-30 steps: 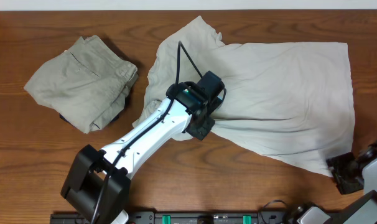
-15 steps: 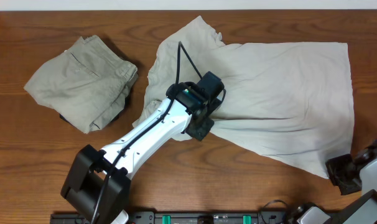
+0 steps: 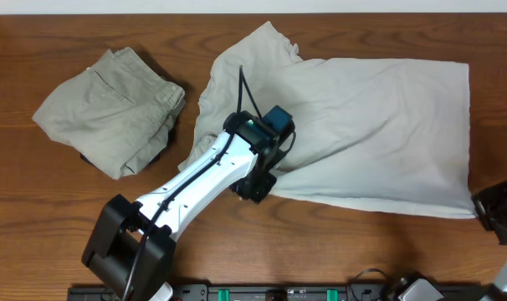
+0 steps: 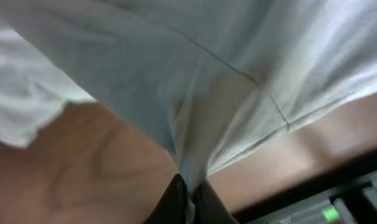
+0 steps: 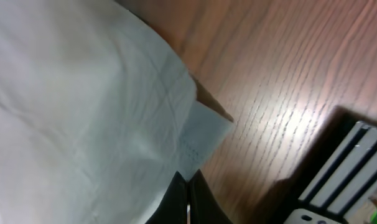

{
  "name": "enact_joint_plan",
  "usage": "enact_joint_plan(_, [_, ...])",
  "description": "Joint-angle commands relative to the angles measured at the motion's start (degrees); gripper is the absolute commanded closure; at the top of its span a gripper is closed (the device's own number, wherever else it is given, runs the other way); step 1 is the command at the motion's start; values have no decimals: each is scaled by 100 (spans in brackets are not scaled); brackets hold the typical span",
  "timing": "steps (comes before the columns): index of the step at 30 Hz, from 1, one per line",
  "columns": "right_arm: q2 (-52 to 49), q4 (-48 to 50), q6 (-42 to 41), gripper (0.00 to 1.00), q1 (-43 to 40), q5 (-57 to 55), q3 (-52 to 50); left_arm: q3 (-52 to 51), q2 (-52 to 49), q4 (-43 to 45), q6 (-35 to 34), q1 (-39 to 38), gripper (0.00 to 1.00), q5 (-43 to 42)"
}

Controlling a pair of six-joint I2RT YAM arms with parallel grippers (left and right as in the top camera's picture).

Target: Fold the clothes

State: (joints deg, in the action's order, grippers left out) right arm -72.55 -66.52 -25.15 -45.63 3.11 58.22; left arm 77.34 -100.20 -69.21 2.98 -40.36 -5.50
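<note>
The clothes, a pale off-white T-shirt (image 3: pixel 379 125), lie spread across the right half of the wooden table (image 3: pixel 36 209). My left gripper (image 3: pixel 255 186) sits at the shirt's front left edge. In the left wrist view it (image 4: pixel 193 186) is shut on a pinch of the thin fabric (image 4: pixel 176 74), which rises taut from the fingers. My right gripper (image 3: pixel 485 209) is at the shirt's front right corner. In the right wrist view it (image 5: pixel 188 180) is shut on the hemmed corner of the shirt (image 5: pixel 70 106).
Folded khaki trousers (image 3: pixel 111 109) lie at the back left, apart from the shirt. The left arm's black base (image 3: pixel 124 251) stands at the front left. Black equipment (image 3: pixel 279 293) runs along the front edge, and part of it (image 5: pixel 356 174) shows close to the right gripper.
The right gripper has shut on the shirt's front right corner and moved right and back. The shirt's front edge, slanted before, now runs nearly straight. The left gripper shifted slightly forward with its fabric.
</note>
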Motion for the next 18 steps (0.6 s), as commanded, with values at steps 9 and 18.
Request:
enact_joint_plan(9, [660, -190, 295, 99, -70, 39, 479, 170, 369, -595, -39, -129, 94, -863])
enact_joint_plan(18, [581, 387, 177, 99, -22, 634, 476, 411, 916, -157, 378, -247, 92, -98])
